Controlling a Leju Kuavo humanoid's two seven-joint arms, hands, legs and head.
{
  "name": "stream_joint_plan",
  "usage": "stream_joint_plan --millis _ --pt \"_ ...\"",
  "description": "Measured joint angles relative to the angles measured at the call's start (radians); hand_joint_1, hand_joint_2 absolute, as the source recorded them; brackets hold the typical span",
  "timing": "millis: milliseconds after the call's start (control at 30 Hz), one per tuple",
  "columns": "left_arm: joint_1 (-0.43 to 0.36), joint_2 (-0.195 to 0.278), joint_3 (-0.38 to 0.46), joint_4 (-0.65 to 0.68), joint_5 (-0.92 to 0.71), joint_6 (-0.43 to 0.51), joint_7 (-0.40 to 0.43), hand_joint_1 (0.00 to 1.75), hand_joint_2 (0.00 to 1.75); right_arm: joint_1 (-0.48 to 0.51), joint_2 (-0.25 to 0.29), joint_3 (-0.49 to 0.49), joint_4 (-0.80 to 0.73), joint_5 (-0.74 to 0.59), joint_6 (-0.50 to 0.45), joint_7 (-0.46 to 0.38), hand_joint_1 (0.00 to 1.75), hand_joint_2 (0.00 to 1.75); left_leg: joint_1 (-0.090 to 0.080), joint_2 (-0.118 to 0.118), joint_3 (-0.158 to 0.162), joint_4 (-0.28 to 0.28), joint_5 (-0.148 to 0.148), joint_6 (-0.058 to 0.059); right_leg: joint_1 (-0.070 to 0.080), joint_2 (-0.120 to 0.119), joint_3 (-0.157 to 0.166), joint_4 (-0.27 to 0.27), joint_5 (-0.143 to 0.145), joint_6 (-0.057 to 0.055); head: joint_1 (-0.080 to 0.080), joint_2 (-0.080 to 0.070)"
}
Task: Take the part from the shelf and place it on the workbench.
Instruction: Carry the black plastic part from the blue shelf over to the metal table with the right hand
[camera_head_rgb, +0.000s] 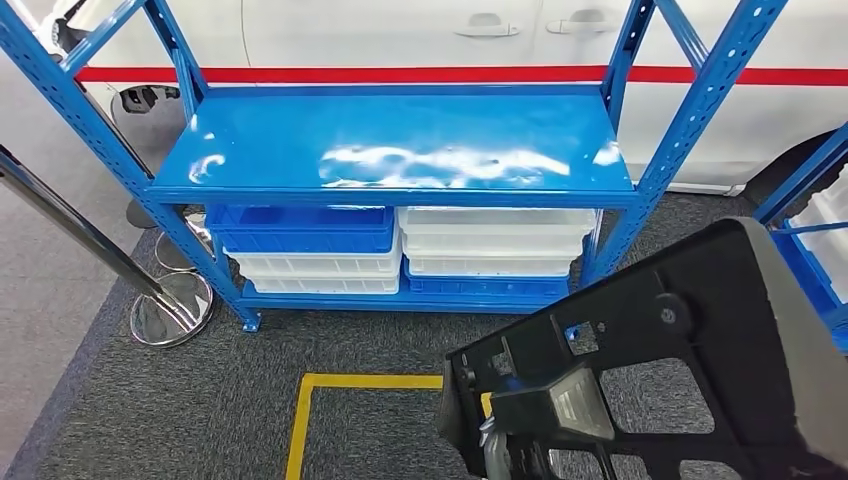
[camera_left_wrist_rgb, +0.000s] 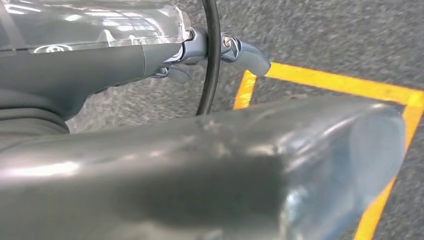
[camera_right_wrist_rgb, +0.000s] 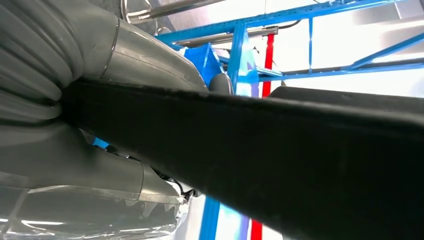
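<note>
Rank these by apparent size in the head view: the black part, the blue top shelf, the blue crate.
1. black part, near the camera, so it looks bigger than it may be
2. blue top shelf
3. blue crate

A white car (camera_head_rgb: 420, 40) with a red stripe (camera_head_rgb: 400, 74) along its side stands behind the rack, two door handles (camera_head_rgb: 487, 27) visible on its panels. Beneath the rack's upper level, plastic bins sit stacked in two piles: a blue bin (camera_head_rgb: 300, 230) over white ones (camera_head_rgb: 318, 272) on one side, white bins (camera_head_rgb: 497, 240) over a blue one (camera_head_rgb: 487, 286) on the other. A polished metal post (camera_head_rgb: 75, 225) slants down to a round chrome base (camera_head_rgb: 172, 308) on the dark grey carpet (camera_head_rgb: 150, 410), where yellow tape (camera_head_rgb: 340, 382) marks the corner of a rectangle. A second chrome base (camera_head_rgb: 180, 250) rests close behind the first.
</note>
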Motion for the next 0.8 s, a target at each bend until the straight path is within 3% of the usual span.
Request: stream_joint_plan --millis 33,67,100,167,233,300,367,400,467,500,533,567,600,633,700,767,800 --pt "0.000 0.000 0.002 0.000 0.001 0.000 0.000 0.00 0.00 0.003 0.000 0.000 0.000 0.000 0.000 0.000 1.75 1.75 0.000 0.000 -0.005 0.057 -0.027 -0.002 0.002 0.000 -0.017 0.002 0.012 0.000 0.000 0.000" --pt "0.000 0.000 0.004 0.000 0.001 0.001 0.002 0.00 0.00 0.007 -0.001 -0.001 0.000 -0.001 0.001 0.000 1.75 1.75 0.000 0.000 0.001 0.093 -0.026 -0.002 0.004 -0.001 -0.035 0.005 0.024 0.000 0.000 0.000" --pt "0.000 0.001 0.006 0.000 0.002 0.003 0.003 0.00 0.00 0.011 -0.001 -0.003 -0.001 -0.002 0.002 0.000 1.75 1.75 0.000 0.000 0.022 0.098 -0.005 0.000 0.006 -0.001 -0.053 0.010 0.034 0.001 0.000 0.000" --pt "-0.002 0.002 0.007 0.000 0.002 0.004 0.007 0.00 0.00 0.022 -0.001 -0.008 -0.004 -0.006 0.008 0.000 1.75 1.75 -0.002 -0.006 0.112 0.010 0.041 0.012 0.008 0.001 -0.087 0.022 0.053 0.004 0.000 0.000" --pt "-0.005 0.002 0.008 0.000 0.000 0.004 0.007 0.00 0.00 0.035 -0.001 -0.016 -0.008 -0.015 0.022 0.000 1.75 1.75 -0.007 -0.025 0.223 -0.137 0.027 0.027 0.009 0.006 -0.108 0.029 0.070 0.013 0.000 0.000" --pt "-0.003 0.002 0.008 0.000 -0.003 0.004 -0.001 0.00 0.00 0.044 0.000 -0.024 -0.012 -0.024 0.041 0.000 1.75 1.75 -0.014 -0.034 0.264 -0.212 0.003 0.036 0.007 0.012 -0.112 0.027 0.085 0.026 0.000 0.000" --pt "0.000 0.001 0.009 0.000 -0.003 0.002 -0.007 0.00 0.00 0.055 0.002 -0.035 -0.017 -0.029 0.063 0.000 1.75 1.75 -0.012 -0.019 0.253 -0.225 0.019 0.047 0.005 0.020 -0.116 0.026 0.093 0.038 0.000 0.000" --pt "-0.001 0.001 0.009 0.000 -0.003 0.002 -0.008 0.00 0.00 0.063 0.003 -0.043 -0.021 -0.030 0.077 0.000 1.75 1.75 -0.010 -0.010 0.248 -0.231 0.031 0.055 0.005 0.022 -0.124 0.037 0.078 0.044 0.000 0.000" --pt "-0.001 0.000 0.010 0.000 -0.005 0.002 -0.012 0.00 0.00 0.079 0.009 -0.061 -0.028 -0.027 0.106 0.000 1.75 1.75 -0.007 0.008 0.232 -0.237 0.052 0.066 0.002 0.022 -0.150 0.108 -0.003 0.054 0.000 0.000" --pt "-0.001 0.000 0.011 0.000 -0.007 0.002 -0.014 0.00 0.00 0.085 0.014 -0.069 -0.030 -0.023 0.117 0.000 1.75 1.75 -0.008 0.016 0.222 -0.237 0.060 0.069 0.000 0.021 -0.167 0.166 -0.049 0.060 0.000 0.000" --pt "-0.001 0.001 0.012 0.000 -0.007 0.002 -0.014 0.00 0.00 0.090 0.019 -0.078 -0.031 -0.019 0.126 0.000 1.75 1.75 -0.008 0.026 0.212 -0.236 0.066 0.068 -0.003 0.020 -0.181 0.225 -0.077 0.066 0.000 0.000" --pt "-0.001 0.001 0.013 0.000 -0.008 0.003 -0.012 0.00 0.00 0.095 0.024 -0.087 -0.031 -0.015 0.134 0.000 1.75 1.75 -0.008 0.036 0.202 -0.234 0.072 0.067 -0.006 0.018 -0.185 0.266 -0.083 0.071 0.000 0.000" --pt "-0.001 0.001 0.014 0.000 -0.008 0.003 -0.009 0.00 0.00 0.101 0.030 -0.095 -0.031 -0.011 0.139 0.000 1.75 1.75 -0.008 0.046 0.193 -0.231 0.077 0.064 -0.008 0.015 -0.174 0.275 -0.069 0.076 0.000 0.000" --pt "-0.001 0.001 0.015 0.000 -0.009 0.004 -0.006 0.00 0.00 0.106 0.035 -0.102 -0.031 -0.007 0.142 0.000 1.75 1.75 -0.007 0.055 0.185 -0.227 0.079 0.062 -0.011 0.009 -0.144 0.246 -0.043 0.079 0.000 0.000" --pt "-0.002 0.001 0.015 0.000 -0.012 0.005 0.002 0.00 0.00 0.112 0.048 -0.116 -0.034 -0.002 0.148 0.000 1.75 1.75 -0.007 0.072 0.174 -0.212 0.079 0.054 -0.012 -0.030 -0.048 0.114 -0.011 0.077 0.000 0.000" --pt "-0.003 0.003 0.018 0.000 -0.016 0.007 0.010 0.00 0.00 0.117 0.062 -0.129 -0.042 0.002 0.156 0.000 1.75 1.75 -0.010 0.087 0.172 -0.197 0.076 0.041 -0.005 -0.065 0.005 0.028 -0.012 0.059 0.000 0.000" --pt "-0.004 0.003 0.020 0.000 -0.017 0.009 0.015 0.00 0.00 0.119 0.068 -0.135 -0.047 0.005 0.161 0.000 1.75 1.75 -0.012 0.096 0.171 -0.194 0.076 0.035 -0.001 -0.067 0.005 0.021 -0.017 0.047 0.000 0.000"
